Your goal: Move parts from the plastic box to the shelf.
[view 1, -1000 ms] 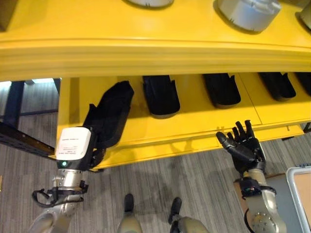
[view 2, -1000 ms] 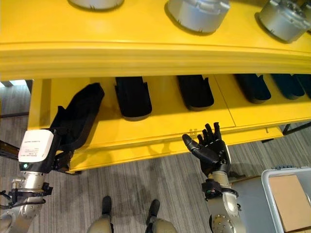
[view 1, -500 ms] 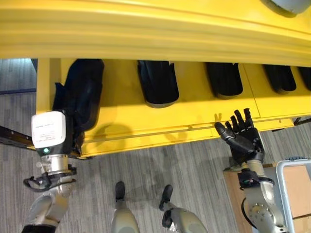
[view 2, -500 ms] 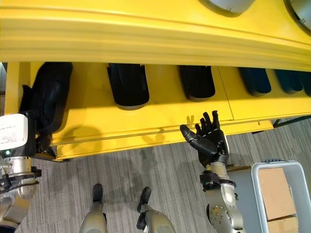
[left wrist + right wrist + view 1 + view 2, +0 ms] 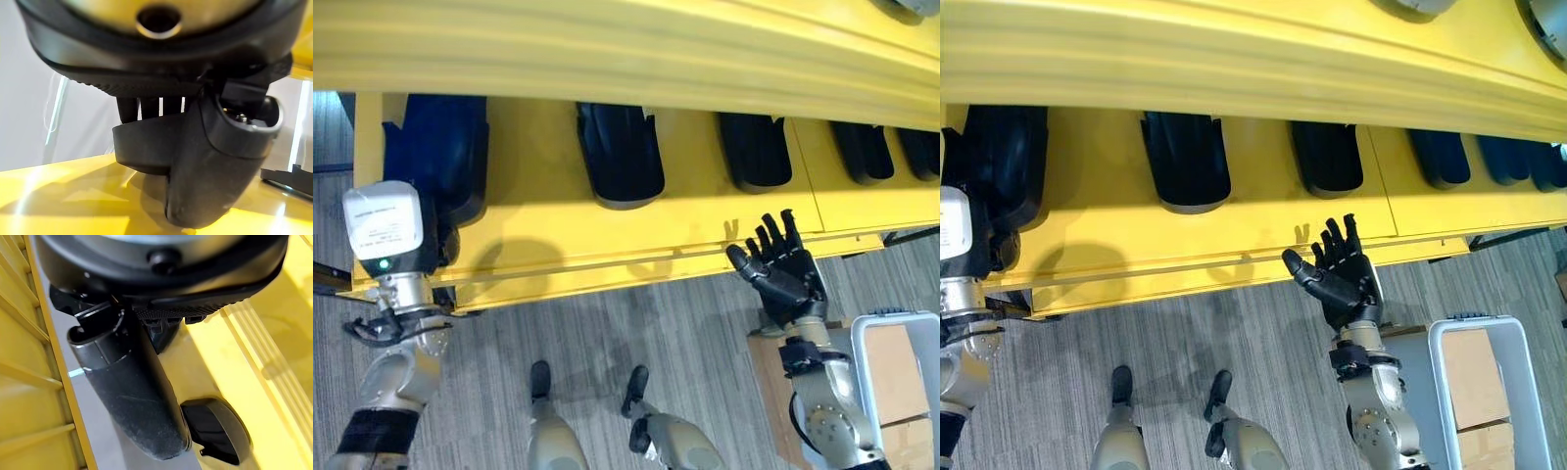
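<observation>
At the left end of the yellow shelf, a black part lies on the lower level with the left hand at its near end; in the left wrist view the fingers and thumb are curled round the part's black edge. To its right, more black parts lie in a row along the same level, well apart from each other. The right hand is held up in front of the shelf's front edge with fingers spread and nothing in it, and the plastic box stands on the floor at the lower right, with brown cardboard inside.
</observation>
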Tool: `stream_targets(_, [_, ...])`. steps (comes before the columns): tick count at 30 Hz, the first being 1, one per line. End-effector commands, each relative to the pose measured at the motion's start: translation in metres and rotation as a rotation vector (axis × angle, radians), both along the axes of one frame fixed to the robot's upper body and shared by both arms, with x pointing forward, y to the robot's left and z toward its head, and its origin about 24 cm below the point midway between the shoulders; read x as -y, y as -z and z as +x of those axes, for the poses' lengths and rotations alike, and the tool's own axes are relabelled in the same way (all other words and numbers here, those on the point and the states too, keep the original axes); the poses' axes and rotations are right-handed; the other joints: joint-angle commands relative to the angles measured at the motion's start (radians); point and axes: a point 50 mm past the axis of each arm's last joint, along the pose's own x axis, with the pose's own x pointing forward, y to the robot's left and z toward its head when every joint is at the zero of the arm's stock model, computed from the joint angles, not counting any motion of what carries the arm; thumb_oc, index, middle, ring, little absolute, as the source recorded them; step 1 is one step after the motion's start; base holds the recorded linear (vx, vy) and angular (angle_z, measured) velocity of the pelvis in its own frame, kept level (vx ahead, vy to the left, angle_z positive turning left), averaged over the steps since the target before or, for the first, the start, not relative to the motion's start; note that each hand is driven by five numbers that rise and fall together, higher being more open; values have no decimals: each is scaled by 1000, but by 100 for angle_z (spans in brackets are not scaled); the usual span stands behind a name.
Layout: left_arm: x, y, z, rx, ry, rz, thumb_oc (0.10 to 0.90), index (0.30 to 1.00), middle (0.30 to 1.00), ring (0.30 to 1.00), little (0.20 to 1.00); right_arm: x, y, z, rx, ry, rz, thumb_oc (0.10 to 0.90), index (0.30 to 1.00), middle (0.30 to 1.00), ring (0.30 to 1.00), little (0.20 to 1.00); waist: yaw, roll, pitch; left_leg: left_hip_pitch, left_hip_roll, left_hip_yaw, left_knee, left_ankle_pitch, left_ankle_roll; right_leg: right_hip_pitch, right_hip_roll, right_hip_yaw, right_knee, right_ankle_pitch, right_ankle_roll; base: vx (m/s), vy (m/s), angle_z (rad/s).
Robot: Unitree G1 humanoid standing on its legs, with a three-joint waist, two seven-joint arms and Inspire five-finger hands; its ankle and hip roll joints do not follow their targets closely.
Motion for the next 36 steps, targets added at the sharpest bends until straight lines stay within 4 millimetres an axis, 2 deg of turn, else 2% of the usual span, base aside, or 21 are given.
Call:
stream_targets(1, [-21, -5, 3, -67, -83, 81, 400, 300, 300, 300, 300, 3, -61, -1, 318, -16, 18, 900, 1000, 1000, 1000, 1000, -19, -47, -43, 51, 49, 21, 8, -71, 7, -52, -83, 11, 86, -2, 63, 8, 11, -4])
stream_targets(14, [-30, 17, 14, -191, -120, -3, 400, 300, 300, 300, 300, -1, -62, 0, 332, -45, 17, 900, 1000, 1000, 1000, 1000, -29, -66, -30, 74, 47, 44, 3, -78, 9, -43, -80, 26, 81, 0, 68, 3, 6, -3])
stream_targets(27, [-40, 26, 9, -189, -173, -120, 400, 300, 300, 300, 300, -1, -61, -1, 329, -45, 22, 900, 1000, 1000, 1000, 1000, -26, -79, -25, 84, 51, 50, 2, -81, 10, -35, -72, 30, 78, -1, 68, 0, 0, 0])
stream_targets(36, [-36, 32, 6, -206, -155, -157, 400, 300, 300, 300, 300, -1, -62, -2, 328, -50, 25, 900, 1000, 1000, 1000, 1000, -23, -85, -28, 91, 51, 53, -3, -85, 10, -28, -70, 30, 72, -2, 67, 0, 0, 0])
